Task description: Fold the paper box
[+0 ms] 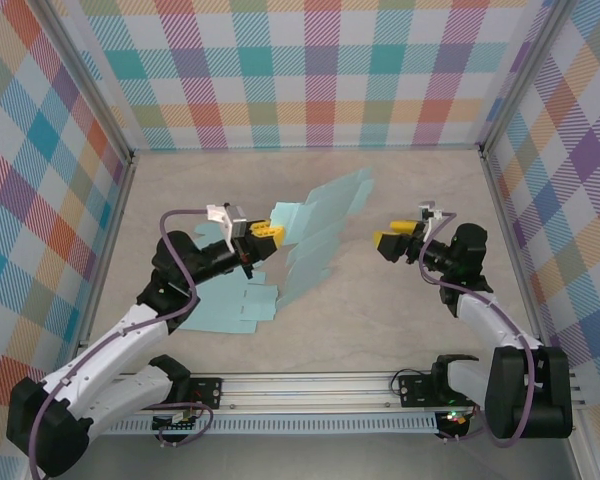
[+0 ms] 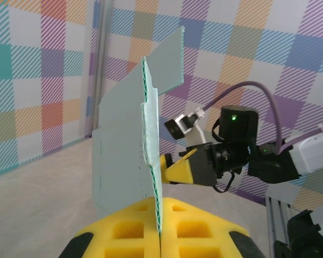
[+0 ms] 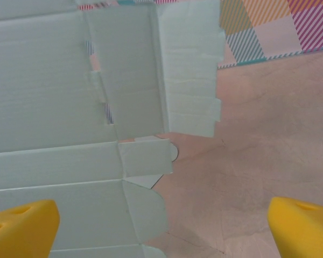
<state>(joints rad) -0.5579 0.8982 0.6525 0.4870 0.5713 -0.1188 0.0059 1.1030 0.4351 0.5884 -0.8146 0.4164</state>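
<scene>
At the left of the overhead view, your left end effector [image 1: 252,240] sits at about 9 o'clock from the middle of the desk [image 1: 410,180] and points toward 3 o'clock. Its yellow fingers [image 2: 124,234] are pressed together on an edge of the paper box [image 1: 320,230]. In the left wrist view you can see that edge rising straight up out of the seam between them, so it is clamped on the sheet.

The paper box is an unfolded, pale blue sheet in the middle of the desk. From the grip it spreads toward 1 o'clock, tilted up off the surface, with notched flaps along its far edge. A separate sheet with tabs lies at 7 o'clock from the grip, just beside the left forearm, and appears to rest on the desk. In the right wrist view the sheet covers the 9 to 12 o'clock side, showing creases, side flaps and a small rounded tab near the centre.

Your right end effector [image 1: 392,240] is at 3 o'clock from the sheet, near it but apart, pointing toward 9 o'clock. Its yellow fingertips [image 3: 21,228] stand wide apart, at 8 and 4 o'clock in its own camera
</scene>
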